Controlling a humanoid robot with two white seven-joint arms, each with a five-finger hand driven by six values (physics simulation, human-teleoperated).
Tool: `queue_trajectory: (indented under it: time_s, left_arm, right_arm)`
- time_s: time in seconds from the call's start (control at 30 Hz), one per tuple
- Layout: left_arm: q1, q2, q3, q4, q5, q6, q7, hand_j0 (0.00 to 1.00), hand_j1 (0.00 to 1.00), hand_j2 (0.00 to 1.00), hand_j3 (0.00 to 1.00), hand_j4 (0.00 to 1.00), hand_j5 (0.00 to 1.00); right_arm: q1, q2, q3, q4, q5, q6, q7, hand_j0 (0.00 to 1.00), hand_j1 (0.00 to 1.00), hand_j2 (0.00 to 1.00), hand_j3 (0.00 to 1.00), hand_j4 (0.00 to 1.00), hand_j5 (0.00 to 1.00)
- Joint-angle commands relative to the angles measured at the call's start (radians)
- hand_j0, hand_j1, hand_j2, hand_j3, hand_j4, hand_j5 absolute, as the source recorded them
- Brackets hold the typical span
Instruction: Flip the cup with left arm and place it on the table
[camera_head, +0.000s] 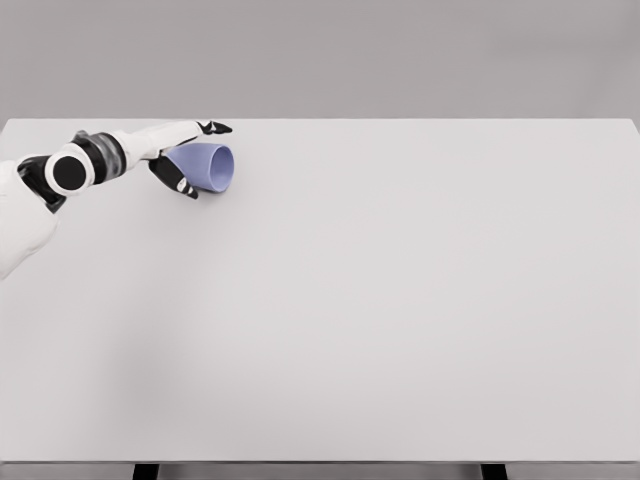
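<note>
From my remote station I record a wide, flat white table (380, 320) filling nearly the whole frame, its far edge a straight line across the upper part of the picture against a plain grey backdrop, its near edge along the bottom, where two dark legs show just below it. The surface to the right of centre and across the whole lower half lies open, with room on every side but the left. In the upper left of the frame the white, jointed left arm (70, 172) enters from the left edge, with black joint rings and a round white cap at the wrist. Its left hand (185, 160), white with black finger segments, is open around a pale blue, smooth-walled tapered cup (210, 166). The cup lies tipped on its side, its round open mouth facing the right of the frame and its narrower base towards the palm. One finger (214, 128) runs over the top of the cup; others reach along its near side. I cannot tell whether the cup's lower wall touches the table or hangs just above it. The cup sits near the far edge and well short of the left one. Nothing else stands near the hand.
</note>
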Motion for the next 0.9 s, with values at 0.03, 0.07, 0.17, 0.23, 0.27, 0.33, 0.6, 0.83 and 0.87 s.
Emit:
queue_trajectory:
  time_s: [0.03,0.07,0.17,0.23,0.27,0.33,0.6,0.83,0.87]
  left_arm:
    - [0.0,-0.01,0.002,0.017,-0.004,0.001,0.0,1.0,1.0,1.0,1.0,1.0,1.0]
    - [0.0,-0.014,0.003,0.02,-0.004,0.002,0.0,1.0,1.0,1.0,1.0,1.0,1.0]
    - [0.0,-0.017,0.003,0.029,-0.005,0.002,0.0,1.0,1.0,1.0,1.0,1.0,1.0]
    - [-0.003,-0.019,0.003,0.036,-0.005,0.002,0.0,1.0,1.0,1.0,1.0,1.0,1.0]
    - [-0.003,-0.023,0.003,0.038,-0.009,0.001,0.0,1.0,1.0,1.0,1.0,1.0,1.0]
    - [-0.005,-0.026,0.005,0.05,-0.018,0.002,0.0,1.0,1.0,1.0,1.0,1.0,1.0]
    - [-0.008,-0.046,0.008,0.081,-0.039,0.002,0.0,1.0,1.0,1.0,1.0,1.0,1.0]
    - [-0.008,-0.046,0.006,0.081,-0.039,0.002,0.002,1.0,1.0,1.0,1.0,1.0,1.0]
    - [-0.008,-0.046,0.006,0.082,-0.039,0.002,0.002,0.99,0.99,0.99,0.99,0.99,0.99]
  right_arm:
    - [0.0,0.0,0.0,0.0,0.0,0.0,0.001,1.0,1.0,1.0,1.0,1.0,1.0]
    - [0.0,0.0,0.0,0.0,0.0,0.0,-0.001,1.0,1.0,1.0,1.0,1.0,1.0]
    - [0.0,0.0,0.0,0.0,0.0,0.0,0.001,1.0,1.0,1.0,1.0,1.0,1.0]
    - [0.0,0.0,0.0,0.0,0.0,0.0,0.001,1.0,1.0,1.0,1.0,1.0,1.0]
    - [0.0,0.0,0.0,0.0,0.0,0.0,0.001,1.0,1.0,1.0,1.0,1.0,1.0]
    - [0.0,0.0,0.0,0.0,0.0,0.0,0.001,1.0,1.0,1.0,1.0,1.0,1.0]
    - [0.0,0.0,0.0,0.0,0.0,0.0,-0.001,1.0,1.0,1.0,1.0,1.0,1.0]
    - [0.0,0.0,0.0,0.0,0.0,0.0,0.001,1.0,1.0,1.0,1.0,1.0,1.0]
    - [0.0,0.0,0.0,0.0,0.0,0.0,0.001,1.0,1.0,1.0,1.0,1.0,1.0]
